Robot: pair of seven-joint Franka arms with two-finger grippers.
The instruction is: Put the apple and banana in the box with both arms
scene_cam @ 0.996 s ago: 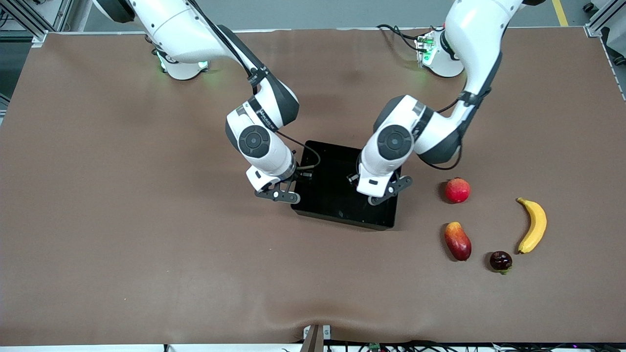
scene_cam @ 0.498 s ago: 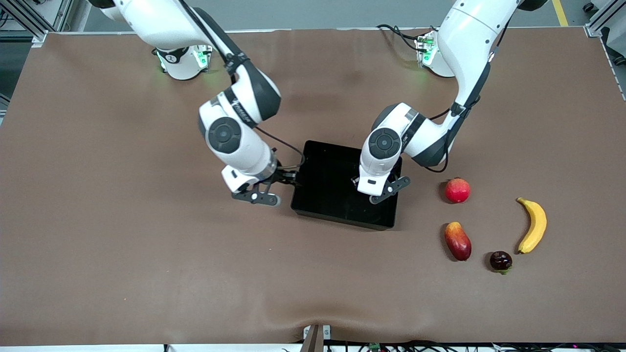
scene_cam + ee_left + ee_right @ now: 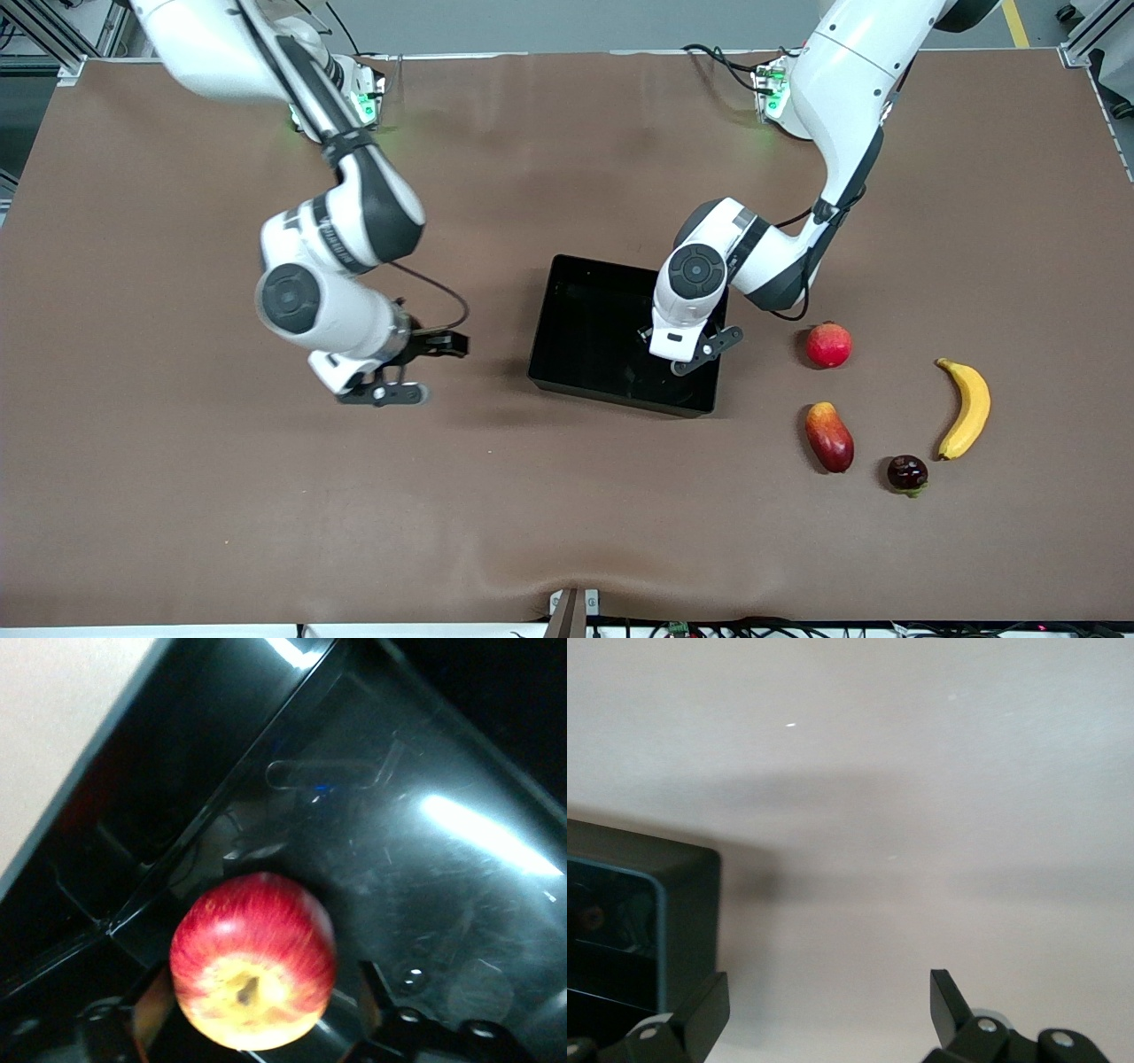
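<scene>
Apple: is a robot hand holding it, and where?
Probably not held. The left gripper stands open around the apple's sides over the box, a gap showing beside one finger. The right gripper is open and empty.

Left gripper [image 3: 689, 353] and apple [image 3: 253, 960] inside box [image 3: 567, 377].

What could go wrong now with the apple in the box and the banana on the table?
The round apple is in the box right under the left gripper; a nudge as it lifts might roll it. The banana lies toward the left arm's end, while the open right gripper hangs over the table at the right arm's end; reaching across might bump the left arm.
</scene>
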